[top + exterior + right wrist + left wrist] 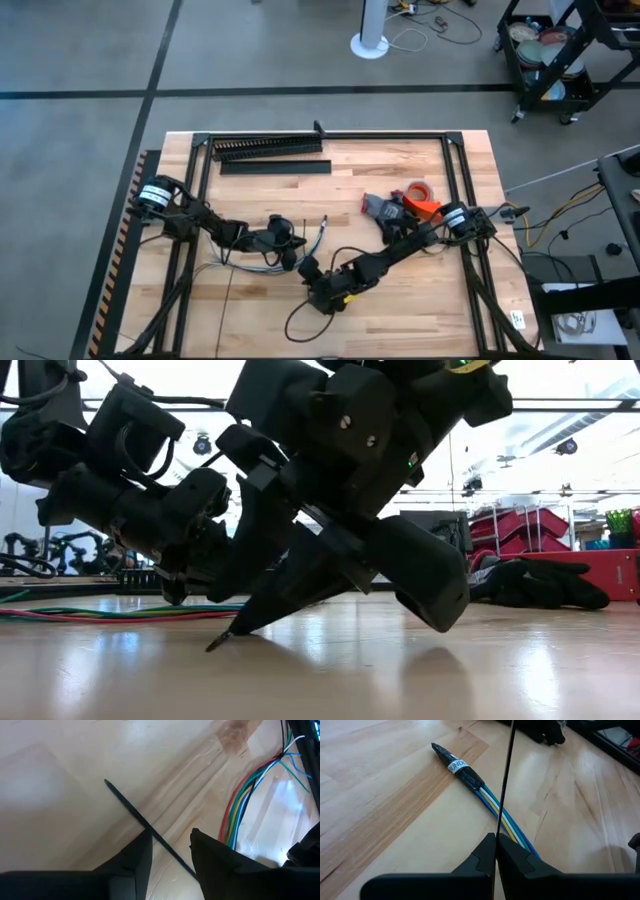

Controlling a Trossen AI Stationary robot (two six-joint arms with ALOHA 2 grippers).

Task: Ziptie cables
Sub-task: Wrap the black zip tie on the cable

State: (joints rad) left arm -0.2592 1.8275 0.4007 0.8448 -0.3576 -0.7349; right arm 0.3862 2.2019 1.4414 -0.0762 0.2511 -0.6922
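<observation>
Several coloured cables (492, 802) lie loose on the table (420, 310), already tied near one end with a black ziptie. My left gripper (496, 851) pinches one ziptie (507, 780) above them; my right gripper (170, 845), fingers apart, straddles another ziptie (131, 809). I judge one ziptie is fastened and the rest remains.

White label (456, 766) wrapped round the dark sleeve at the end of the cables (490, 805), left wrist view: black capital letters, partly legible, apparently "BUND…"; the remaining characters cannot be made out. No other text, brand, number or sign is readable in the high, low or right wrist views.
</observation>
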